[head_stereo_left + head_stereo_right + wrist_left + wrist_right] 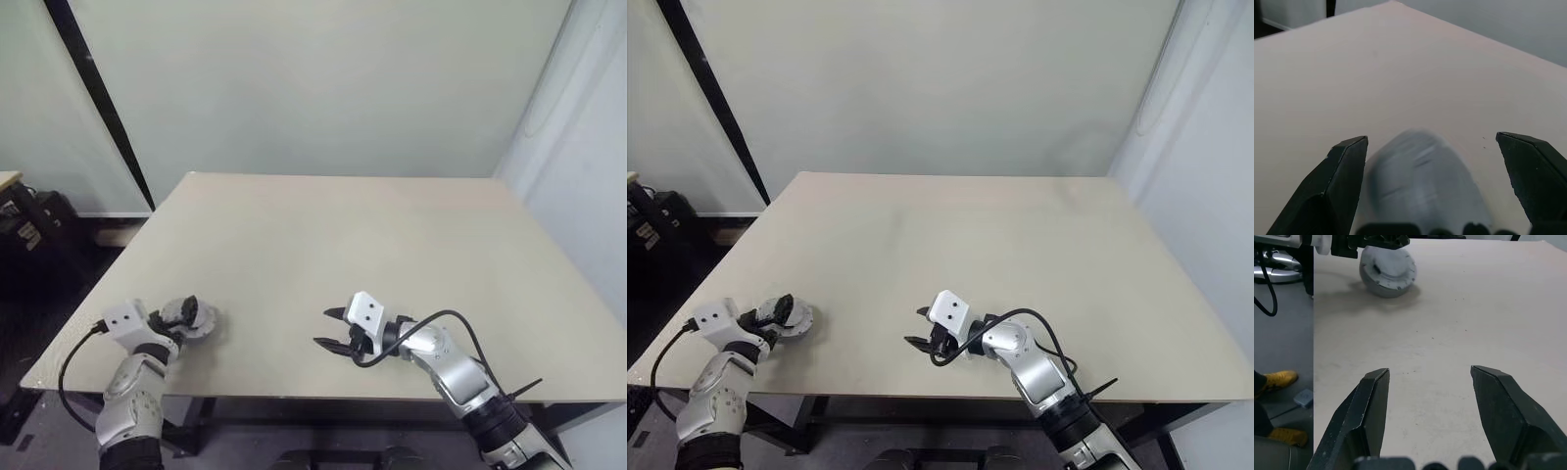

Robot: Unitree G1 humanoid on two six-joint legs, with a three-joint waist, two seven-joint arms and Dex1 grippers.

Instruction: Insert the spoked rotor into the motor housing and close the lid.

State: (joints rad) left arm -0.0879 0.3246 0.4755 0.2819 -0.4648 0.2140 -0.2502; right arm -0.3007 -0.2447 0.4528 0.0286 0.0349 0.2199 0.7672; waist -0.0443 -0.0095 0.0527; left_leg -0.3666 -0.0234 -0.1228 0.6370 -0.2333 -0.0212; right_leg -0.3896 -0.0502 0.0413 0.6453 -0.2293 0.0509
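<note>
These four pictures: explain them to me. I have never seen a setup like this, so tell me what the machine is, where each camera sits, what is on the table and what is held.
It is a humanoid robot with two arms, each ending in a two-fingered black gripper. Two pictures look down from its head; the other two come from cameras on its wrists.

On the beige table lies one round grey metal assembly, the closed motor housing, near the robot's left front corner. The left gripper is right at it with its fingers spread wide on either side, apparently not gripping.

The right gripper hovers near the middle of the front edge, open and empty.
</note>
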